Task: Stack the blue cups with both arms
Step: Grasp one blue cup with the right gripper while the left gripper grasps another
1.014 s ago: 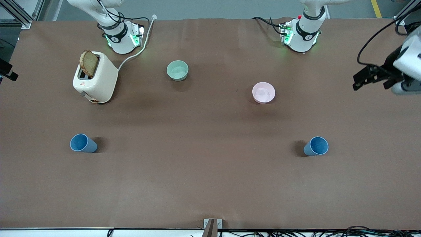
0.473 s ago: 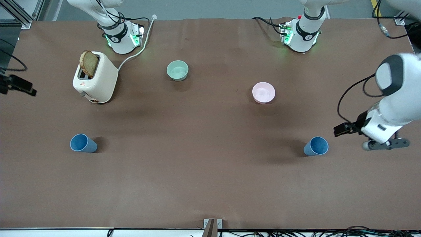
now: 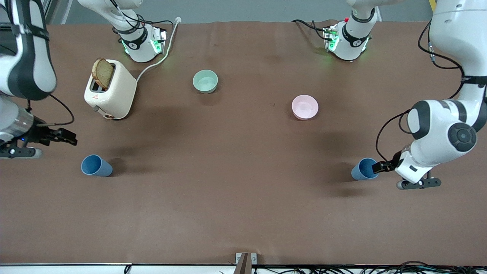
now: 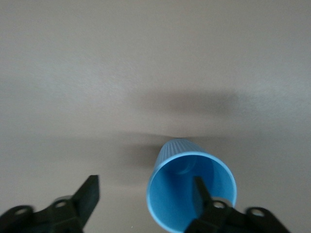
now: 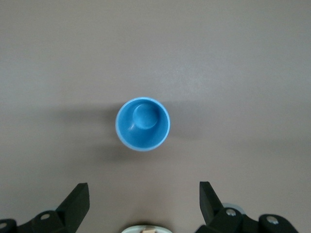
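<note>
Now left gripper (image 3: 377, 168) jaws wide, one above blue cup (image 3: 364, 169) rim; right gripper (image 3: 70, 137) jaws wide, empty.

Left hand (image 3: 377, 168) now at one blue cup (image 3: 364, 169), right hand (image 3: 70, 140) near the other (image 3: 96, 166).

Two blue cups (image 3: 96, 166) (image 3: 364, 169) stand upright, mouths up, well apart toward opposite table ends.
</note>
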`<state>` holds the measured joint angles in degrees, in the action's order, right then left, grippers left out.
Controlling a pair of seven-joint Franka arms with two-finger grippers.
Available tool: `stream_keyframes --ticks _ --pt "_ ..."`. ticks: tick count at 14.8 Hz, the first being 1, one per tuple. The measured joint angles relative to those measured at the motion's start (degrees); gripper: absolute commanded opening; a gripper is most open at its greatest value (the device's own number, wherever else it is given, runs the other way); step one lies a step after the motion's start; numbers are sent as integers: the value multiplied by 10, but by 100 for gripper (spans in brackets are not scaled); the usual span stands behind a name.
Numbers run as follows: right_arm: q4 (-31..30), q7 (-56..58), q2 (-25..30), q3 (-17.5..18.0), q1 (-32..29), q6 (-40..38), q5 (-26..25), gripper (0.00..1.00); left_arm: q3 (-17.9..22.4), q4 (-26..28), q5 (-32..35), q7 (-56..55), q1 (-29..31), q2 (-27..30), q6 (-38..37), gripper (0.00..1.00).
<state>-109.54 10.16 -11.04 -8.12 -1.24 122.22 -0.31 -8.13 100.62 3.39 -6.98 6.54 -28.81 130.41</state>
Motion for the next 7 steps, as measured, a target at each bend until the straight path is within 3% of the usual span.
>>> stream_keyframes --ticks 6,7 --pt "-43 28 -78 0 -15 143 0 97 -1 0 1 1 -1 -25 0 4" --pt "-43 29 -89 0 -15 159 0 95 -1 0 1 2 -1 -26 0 0"
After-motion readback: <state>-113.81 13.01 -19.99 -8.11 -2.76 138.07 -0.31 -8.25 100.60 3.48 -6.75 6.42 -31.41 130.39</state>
